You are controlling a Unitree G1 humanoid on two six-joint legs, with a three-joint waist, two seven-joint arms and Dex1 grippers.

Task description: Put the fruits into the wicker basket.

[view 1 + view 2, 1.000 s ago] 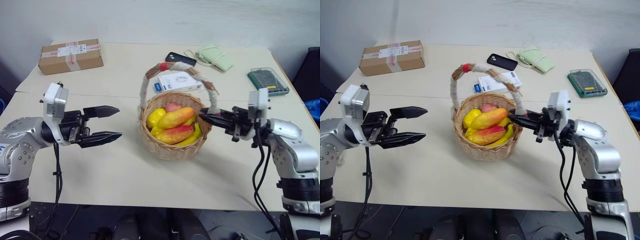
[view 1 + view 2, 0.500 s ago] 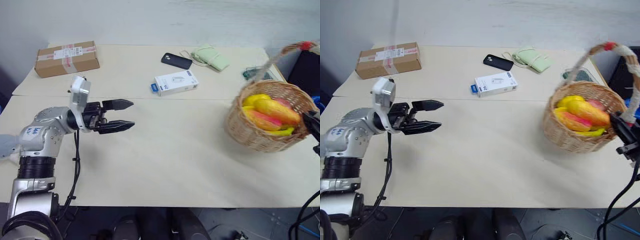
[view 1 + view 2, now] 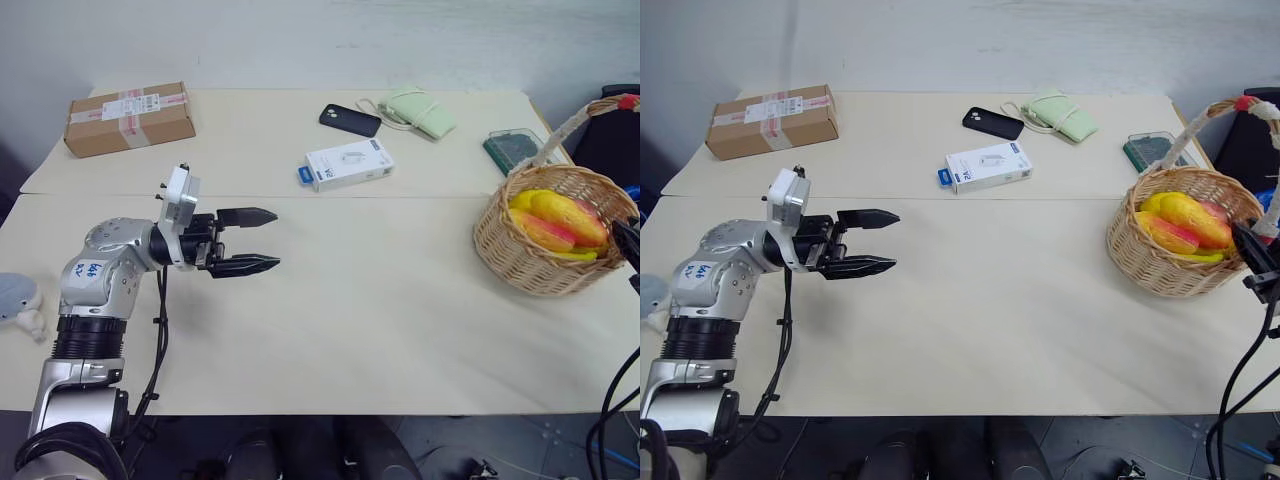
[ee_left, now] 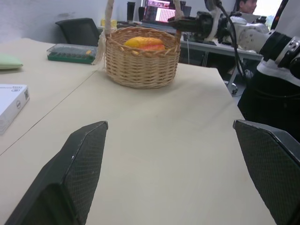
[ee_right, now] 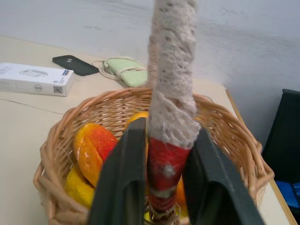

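The round tan wicker basket [image 3: 1175, 255], holding glossy yellow-red mango-like fruits [image 3: 1185, 222], sits at the tabletop's [image 3: 990, 300] three o'clock edge; right pincer [image 5: 161, 187] straddles its cord-wrapped handle [image 5: 171, 84], grip uncertain; left pincer [image 3: 872, 241] hangs released, idle.

Beige table [image 3: 380, 300] carries cardboard box [image 3: 128, 115], black phone [image 3: 350, 119], white box [image 3: 348, 164], green pouch [image 3: 421, 111], wicker basket [image 3: 553, 245] at its right edge

Silver jointed arms, black cables, black textured fingers on left end effector [image 3: 245, 240], white camera block
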